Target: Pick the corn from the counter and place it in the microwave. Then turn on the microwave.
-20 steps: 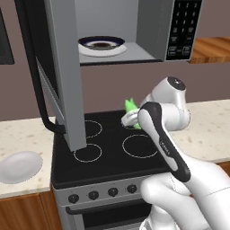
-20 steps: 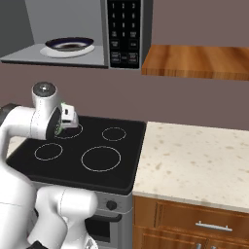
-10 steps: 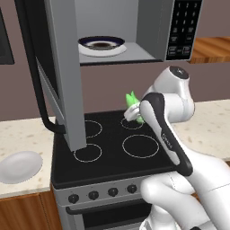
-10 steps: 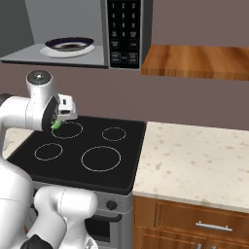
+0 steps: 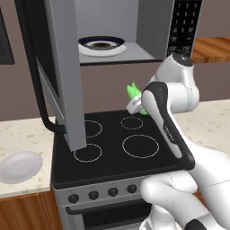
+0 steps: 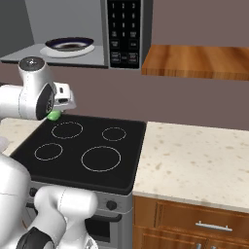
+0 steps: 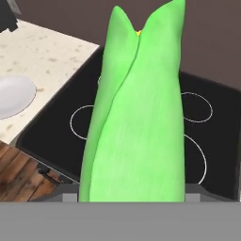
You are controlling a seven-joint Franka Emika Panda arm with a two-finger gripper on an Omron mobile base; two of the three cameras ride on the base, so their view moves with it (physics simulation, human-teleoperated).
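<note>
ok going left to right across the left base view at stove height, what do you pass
white plate on the counter → open microwave door → stovetop → corn in the gripper → robot arm

From behind the arm we look forward and down, left and right, sharing the stovetop [image 5: 112, 139] and open microwave [image 6: 97, 34], while our hand camera sits close against the corn [image 7: 136, 117].

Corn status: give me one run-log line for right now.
phase: carry | gripper: shut on corn | corn: above stovetop | microwave: door open, plate inside
</note>
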